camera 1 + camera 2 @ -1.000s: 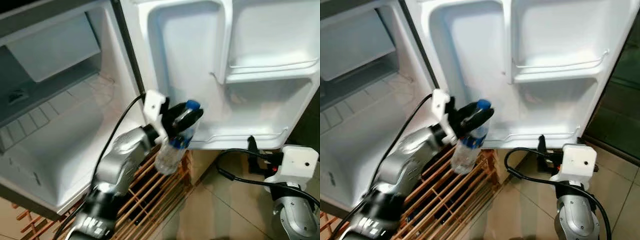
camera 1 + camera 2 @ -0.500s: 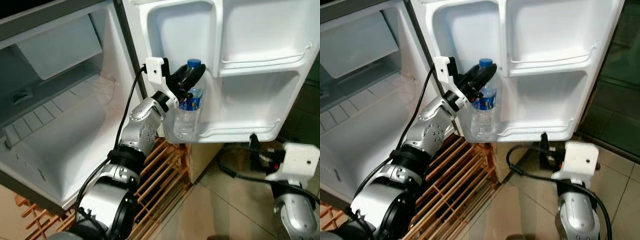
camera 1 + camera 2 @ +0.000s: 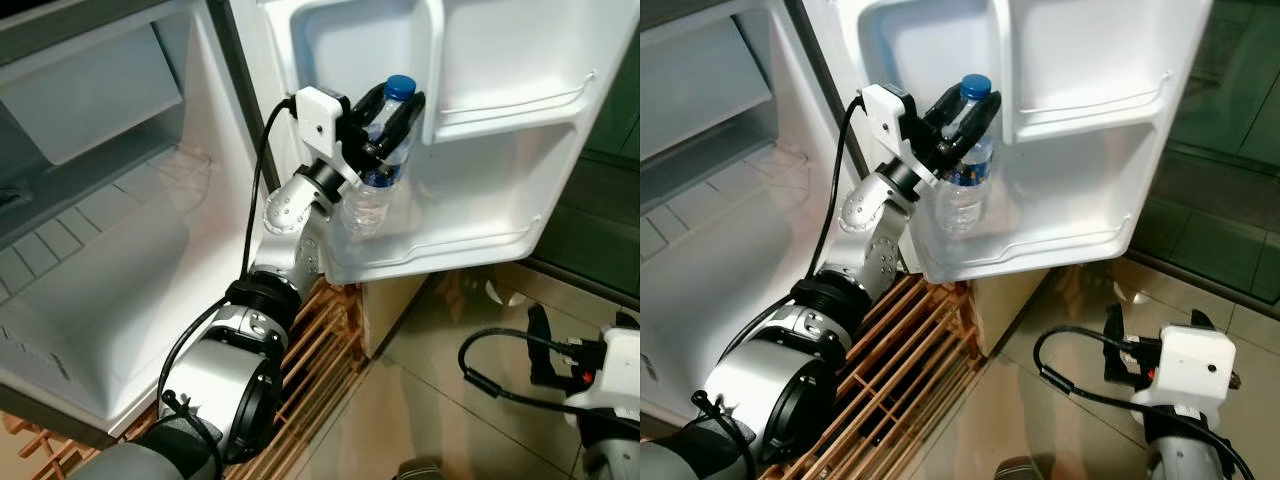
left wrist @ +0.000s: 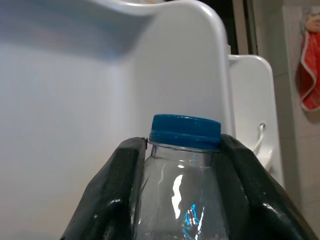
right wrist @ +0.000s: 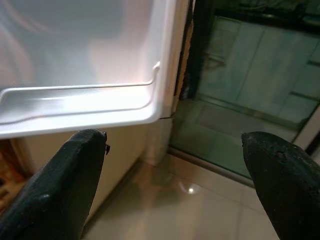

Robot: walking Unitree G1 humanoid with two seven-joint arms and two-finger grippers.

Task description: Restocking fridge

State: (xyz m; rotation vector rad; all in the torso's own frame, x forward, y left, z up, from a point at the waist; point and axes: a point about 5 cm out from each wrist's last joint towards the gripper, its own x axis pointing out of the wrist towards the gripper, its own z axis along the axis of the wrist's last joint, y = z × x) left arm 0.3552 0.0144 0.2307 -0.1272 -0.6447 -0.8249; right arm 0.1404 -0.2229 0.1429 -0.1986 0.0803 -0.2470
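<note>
A clear water bottle (image 3: 368, 200) with a blue cap (image 4: 185, 131) stands almost upright in the left end of the open fridge door's bottom shelf (image 3: 450, 245). My left gripper (image 3: 397, 102) is shut on the bottle's neck just under the cap, and both black fingers (image 4: 120, 190) press its sides. I cannot tell if the bottle's base rests on the shelf floor. My right gripper (image 5: 175, 160) hangs open low beside the door's bottom corner (image 5: 160, 107), holding nothing; its arm (image 3: 1188, 368) is over the floor at the lower right.
The fridge's white inside (image 3: 120, 260) lies open on the left, with a freezer flap (image 3: 90, 90) at the top. A wooden slat rack (image 3: 320, 350) stands under the door. The upper door shelf (image 3: 510, 100) is bare. A black cable (image 3: 500, 370) loops over the tiled floor.
My left gripper has carried the bottle up from below the door's edge into the bottom door shelf and turned it nearly upright. The head view has shifted. The right arm now sits lower in view.
</note>
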